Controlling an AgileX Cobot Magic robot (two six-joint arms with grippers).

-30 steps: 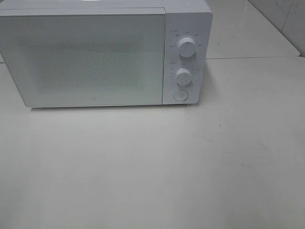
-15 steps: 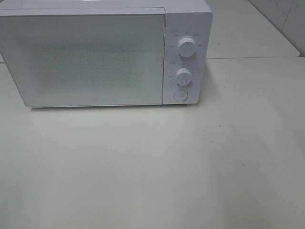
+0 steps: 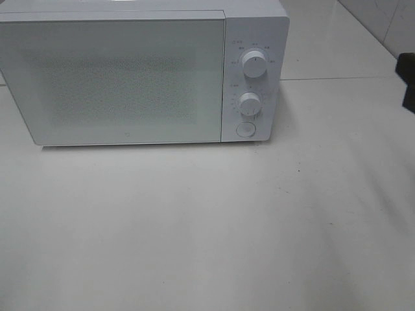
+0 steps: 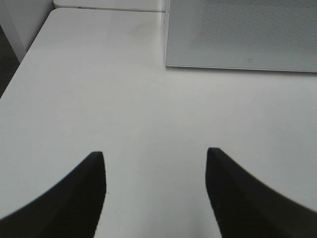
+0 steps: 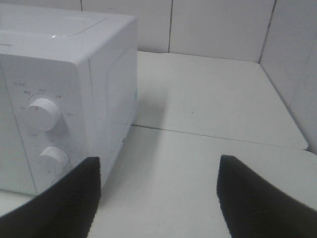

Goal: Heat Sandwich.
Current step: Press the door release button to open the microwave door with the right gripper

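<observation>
Left fingers (image 4: 74, 203) and right fingers (image 5: 257, 203) spread, empty; shut microwave door (image 3: 123, 81) hides its interior.

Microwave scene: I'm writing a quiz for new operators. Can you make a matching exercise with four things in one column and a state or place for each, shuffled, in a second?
Column one:
1 microwave door
2 round button
3 left gripper
4 right gripper

Column two:
A open, pointed towards the knobs
B shut
C open, pointed towards the door
D lowest on the control panel

Pairs: 1-B, 2-D, 3-C, 4-A
</observation>
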